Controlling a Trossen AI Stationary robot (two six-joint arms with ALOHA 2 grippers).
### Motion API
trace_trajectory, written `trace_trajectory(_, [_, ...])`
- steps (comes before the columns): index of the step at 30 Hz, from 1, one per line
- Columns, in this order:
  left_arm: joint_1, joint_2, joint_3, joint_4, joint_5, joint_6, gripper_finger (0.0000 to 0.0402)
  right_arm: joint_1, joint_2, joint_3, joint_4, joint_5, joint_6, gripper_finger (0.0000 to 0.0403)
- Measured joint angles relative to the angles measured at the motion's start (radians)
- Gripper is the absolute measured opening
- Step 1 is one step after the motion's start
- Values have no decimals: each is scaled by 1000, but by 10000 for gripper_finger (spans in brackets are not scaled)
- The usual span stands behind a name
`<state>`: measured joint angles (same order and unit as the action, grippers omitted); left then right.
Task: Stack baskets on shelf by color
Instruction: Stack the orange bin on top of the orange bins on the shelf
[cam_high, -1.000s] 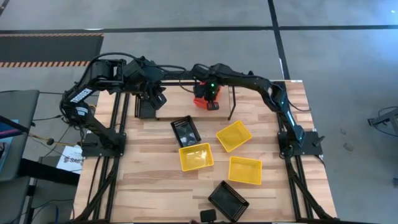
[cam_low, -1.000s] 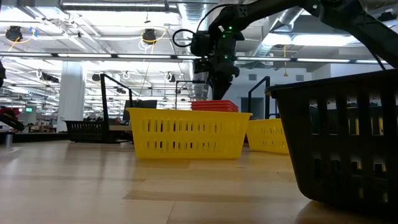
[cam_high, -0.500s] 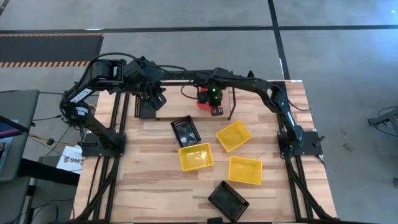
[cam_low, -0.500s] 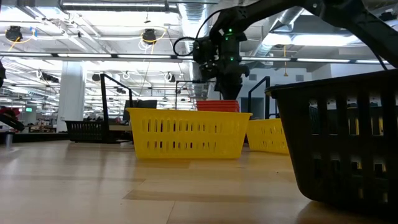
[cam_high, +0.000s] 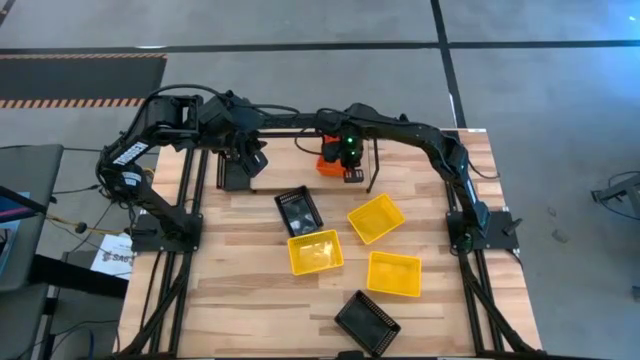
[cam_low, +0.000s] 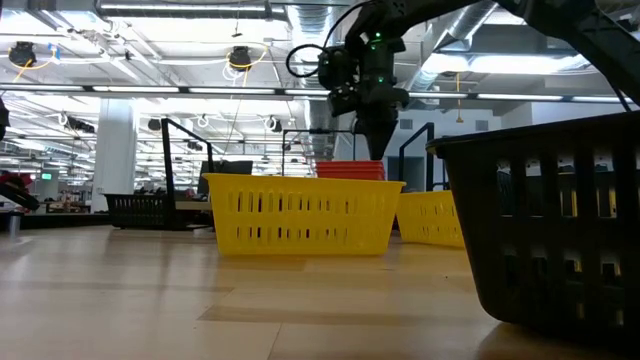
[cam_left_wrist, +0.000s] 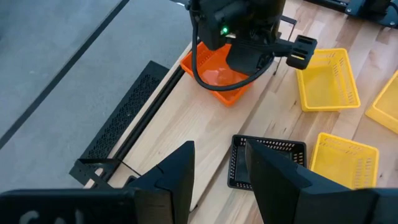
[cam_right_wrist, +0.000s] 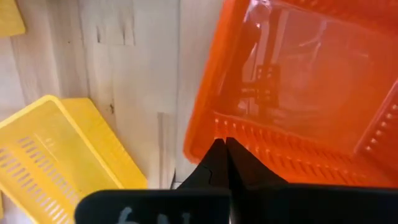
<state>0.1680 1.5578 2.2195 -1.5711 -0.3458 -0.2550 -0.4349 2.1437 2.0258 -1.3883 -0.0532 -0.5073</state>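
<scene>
Red-orange basket (cam_high: 329, 163) mostly hidden under right arm; bottom black basket (cam_low: 560, 230) cut by frame edge.

1. The high view looks straight down on the whole tabletop (cam_high: 250, 290).
2. The low view sits at tabletop height, facing the room.
3. The left wrist view looks down from afar on the orange basket (cam_left_wrist: 217, 71).
4. The right wrist view is close above that same basket.

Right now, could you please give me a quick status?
Right end effector shut above red-orange basket. Left end effector waiting, far-left. Three yellow baskets unsorted.
</scene>
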Motion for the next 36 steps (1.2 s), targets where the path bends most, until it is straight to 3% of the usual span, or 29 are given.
trace_trajectory(6, [0, 0, 0, 0, 0, 0, 134, 10, 3, 0, 52, -6, -16, 0])
trace_trajectory(29, [0, 0, 0, 0, 27, 6, 134, 17, -6, -85, -40, 9, 21, 0])
trace_trajectory(33, [0, 0, 0, 0, 27, 6, 134, 16, -23, -85, 35, 101, 2, 0])
trace_trajectory(36, [0, 0, 0, 0, 27, 6, 134, 3, -32, -84, 116, 90, -21, 0])
